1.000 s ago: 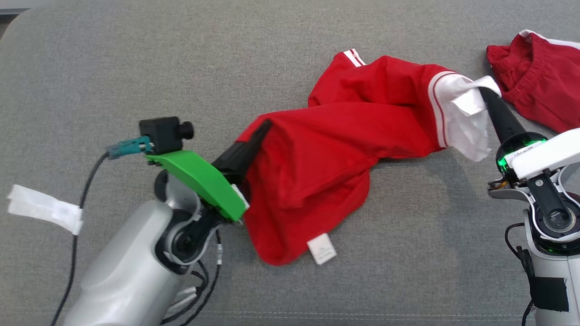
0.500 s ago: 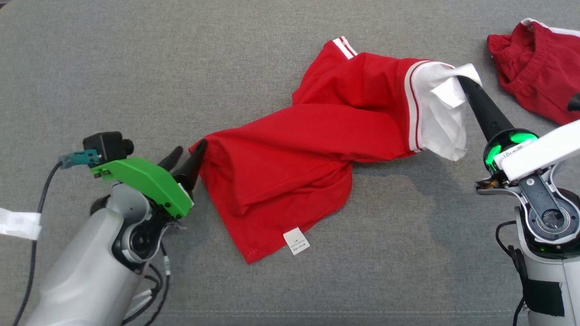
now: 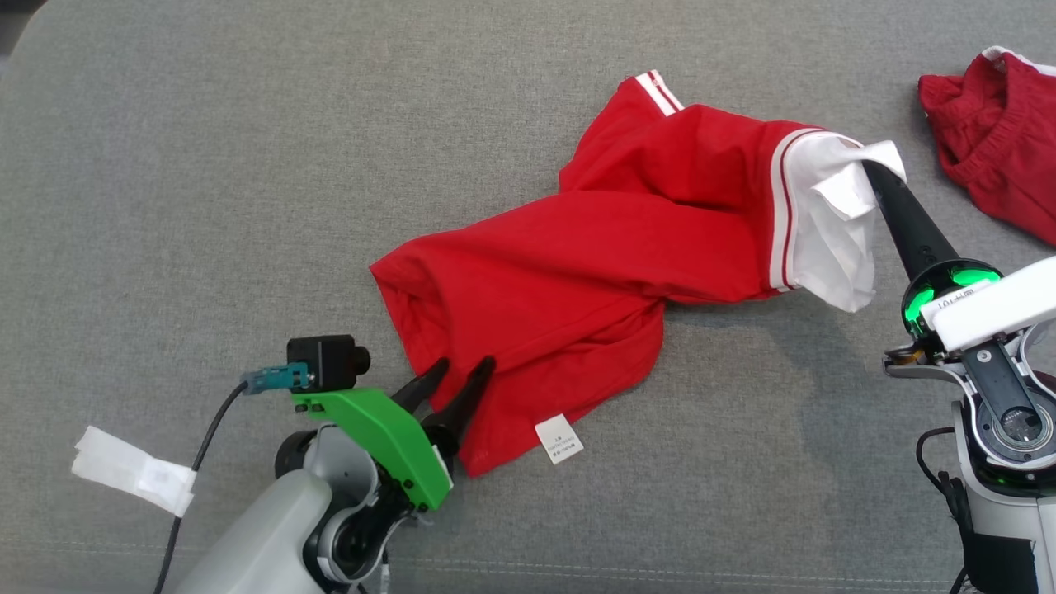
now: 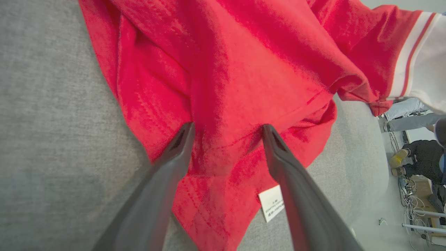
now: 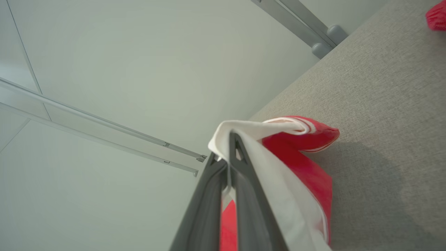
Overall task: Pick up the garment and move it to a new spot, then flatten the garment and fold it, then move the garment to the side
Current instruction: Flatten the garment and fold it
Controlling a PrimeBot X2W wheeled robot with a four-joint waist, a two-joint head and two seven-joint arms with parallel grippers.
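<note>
Grey fabric covers the surface (image 3: 206, 165), and a strip of white tape (image 3: 132, 472) is seen nearest, at the left. Just beyond it, the left hand (image 3: 464, 363) is spread wide, with its fingers over the lower hem of the red garment (image 3: 577, 272), near a white label (image 3: 559, 439). Farther right, the garment's white end is clamped in the right hand (image 3: 874, 173). Another red garment (image 3: 998, 140) is seen at the far right.
</note>
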